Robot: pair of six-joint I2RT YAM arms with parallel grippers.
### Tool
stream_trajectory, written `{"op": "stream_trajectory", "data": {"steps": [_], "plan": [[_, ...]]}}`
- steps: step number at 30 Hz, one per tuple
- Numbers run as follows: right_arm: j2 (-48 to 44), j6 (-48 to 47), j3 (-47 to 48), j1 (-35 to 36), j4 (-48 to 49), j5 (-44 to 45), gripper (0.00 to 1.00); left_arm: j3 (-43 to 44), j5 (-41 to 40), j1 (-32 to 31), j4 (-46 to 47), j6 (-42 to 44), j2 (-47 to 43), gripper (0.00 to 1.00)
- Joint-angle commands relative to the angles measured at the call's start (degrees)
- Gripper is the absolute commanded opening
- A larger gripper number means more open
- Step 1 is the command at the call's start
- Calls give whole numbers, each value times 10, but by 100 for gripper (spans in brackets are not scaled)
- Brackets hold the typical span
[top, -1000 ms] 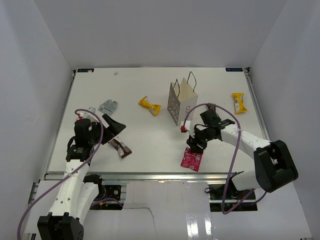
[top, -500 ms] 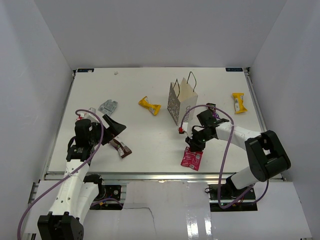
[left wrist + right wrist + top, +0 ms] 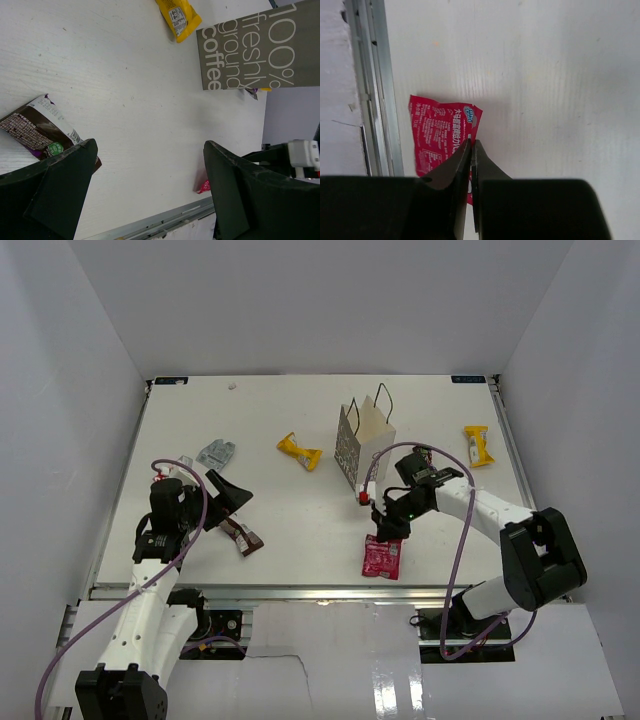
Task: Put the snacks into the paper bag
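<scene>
A red snack packet (image 3: 381, 558) (image 3: 437, 135) lies near the table's front edge. My right gripper (image 3: 386, 531) (image 3: 471, 142) is shut, pinching that packet's far edge. The white paper bag (image 3: 362, 440) (image 3: 255, 50) stands upright just behind it. My left gripper (image 3: 226, 502) (image 3: 150, 147) hangs wide open over bare table, holding nothing. A brown packet (image 3: 242, 536) (image 3: 37, 131) lies beside its left finger. Other snacks on the table are a yellow one (image 3: 299, 450) (image 3: 178, 15), a second yellow one (image 3: 479, 445) at the right, and a silver-grey one (image 3: 216, 453).
A metal rail (image 3: 372, 90) runs along the table's front edge, close to the red packet. White walls enclose the table on three sides. A small dark packet (image 3: 425, 453) lies to the right of the bag.
My right gripper's jaws have closed onto the red packet's edge, and the arm has shifted slightly left. The left arm has not moved.
</scene>
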Motion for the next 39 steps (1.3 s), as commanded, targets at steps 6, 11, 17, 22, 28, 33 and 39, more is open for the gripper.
{"op": "stream_trajectory", "data": {"steps": [6,11,17,22,28,33,39], "plan": [[-34,-30,127,-6,-72,-92,8,-4,11,0,12,3,-9,98],[-43,-11,220,-6,-77,-108,8,-4,12,0,12,3,-12,98],[-38,22,353,-16,-67,-102,8,-4,12,0,11,3,-12,98],[-16,73,495,-42,-23,-96,8,-5,12,0,12,4,-12,98],[21,150,636,-89,38,-76,8,-4,12,0,12,5,-12,98],[47,207,668,-103,101,-15,8,-4,12,0,13,5,-12,98],[51,270,590,-104,181,42,8,-4,12,0,11,5,-18,98]]}}
